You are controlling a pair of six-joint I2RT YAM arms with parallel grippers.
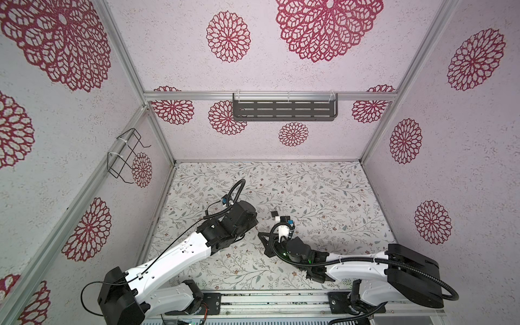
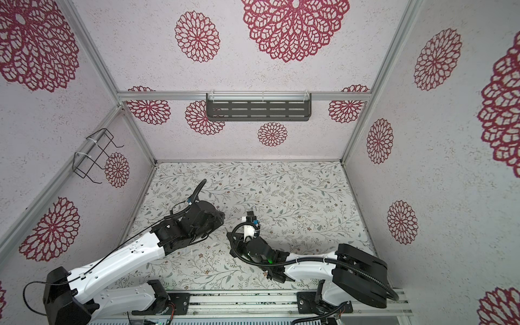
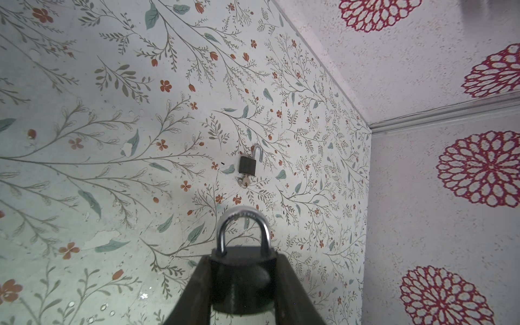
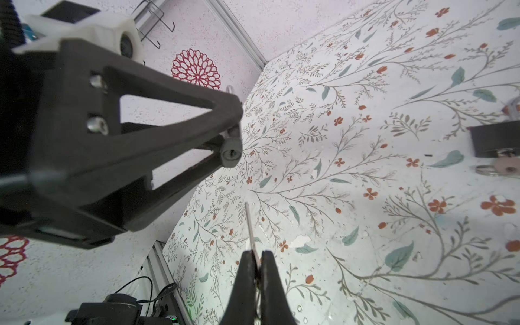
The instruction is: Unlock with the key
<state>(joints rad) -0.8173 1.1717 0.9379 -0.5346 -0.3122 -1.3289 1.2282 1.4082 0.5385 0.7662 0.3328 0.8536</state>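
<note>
Slotted grey shelf (image 1: 285, 105), wire rack (image 1: 125, 155) (zip-tied), floral table (image 1: 323, 191)

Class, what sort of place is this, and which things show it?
Probably a robot test booth: wallpapered panels in a metal frame, a left arm and right arm on a front rail, holding a padlock and key.

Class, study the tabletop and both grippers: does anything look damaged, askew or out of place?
Yes. A spare padlock lies flat on the table, shackle swung open, an extra key at its base, though the left gripper holds a shut padlock. The table's floral covering is also chipped in pale patches.
</note>
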